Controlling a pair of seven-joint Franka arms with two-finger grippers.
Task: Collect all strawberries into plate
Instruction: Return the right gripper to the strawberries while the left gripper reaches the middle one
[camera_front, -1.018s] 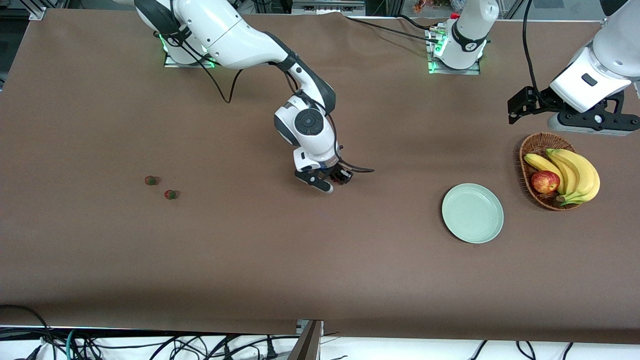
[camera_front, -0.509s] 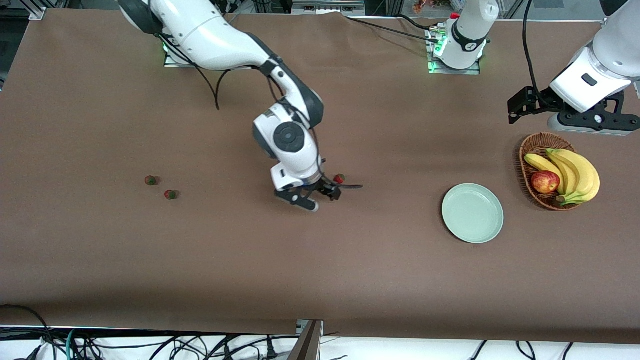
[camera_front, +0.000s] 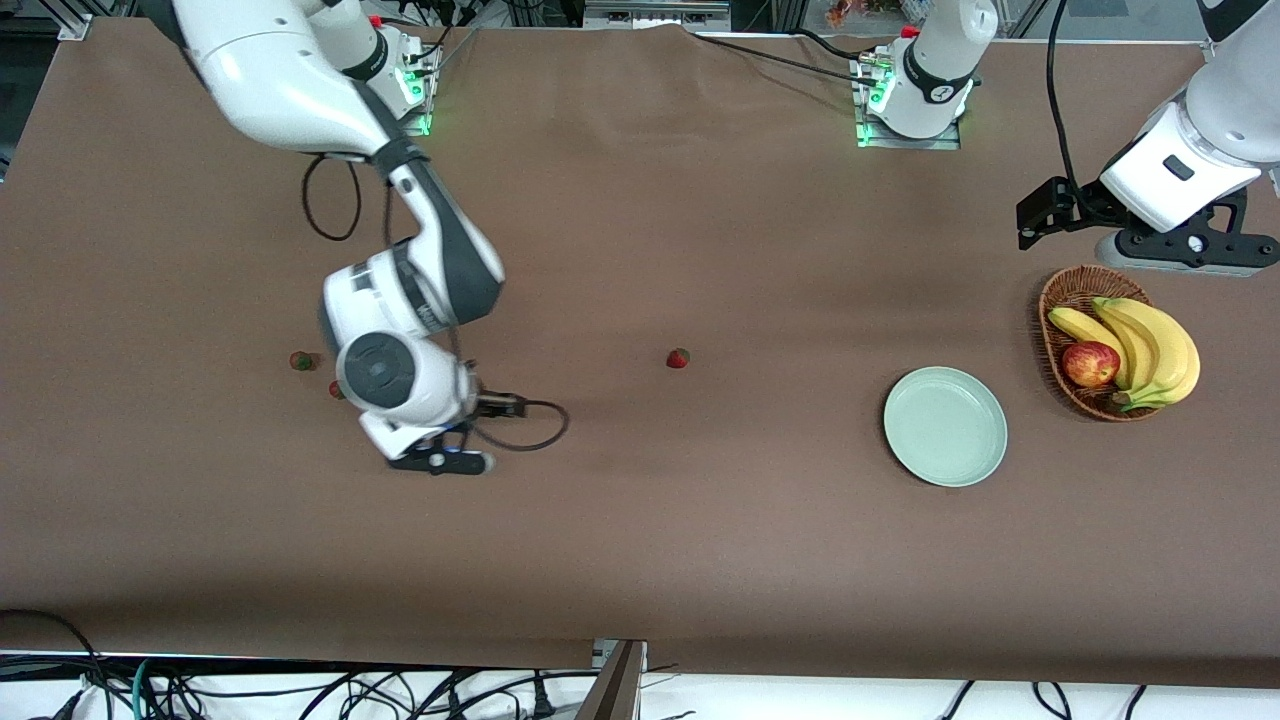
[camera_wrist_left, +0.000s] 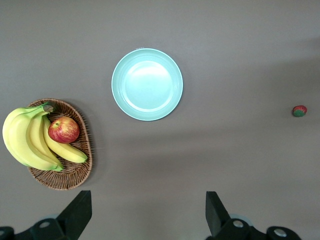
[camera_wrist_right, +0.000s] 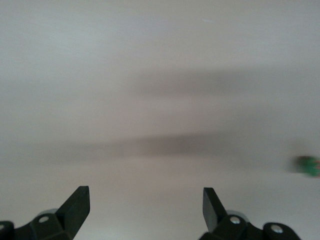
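One strawberry (camera_front: 678, 358) lies alone on the bare table middle, also showing as the strawberry (camera_wrist_left: 299, 111) in the left wrist view. Two more lie toward the right arm's end: a strawberry (camera_front: 300, 360) and a second strawberry (camera_front: 333, 390) half hidden by the right arm's wrist. My right gripper (camera_front: 440, 462) hangs over bare table beside those two, open and empty (camera_wrist_right: 145, 207), with a blurred berry (camera_wrist_right: 307, 166) at the edge of its view. The mint-green plate (camera_front: 945, 426) is empty (camera_wrist_left: 147, 84). My left gripper (camera_front: 1185, 245) waits open (camera_wrist_left: 147, 215) above the basket's end of the table.
A brown wicker basket (camera_front: 1060, 300) with bananas (camera_front: 1150, 345) and a red apple (camera_front: 1090, 363) stands beside the plate, toward the left arm's end; the basket's rim (camera_wrist_left: 82, 160) shows in the left wrist view. Cables run along the table's edge nearest the front camera.
My right gripper opened and left a strawberry on the table middle. It then swung toward the right arm's end, over to the two other berries. The left arm has hardly moved.
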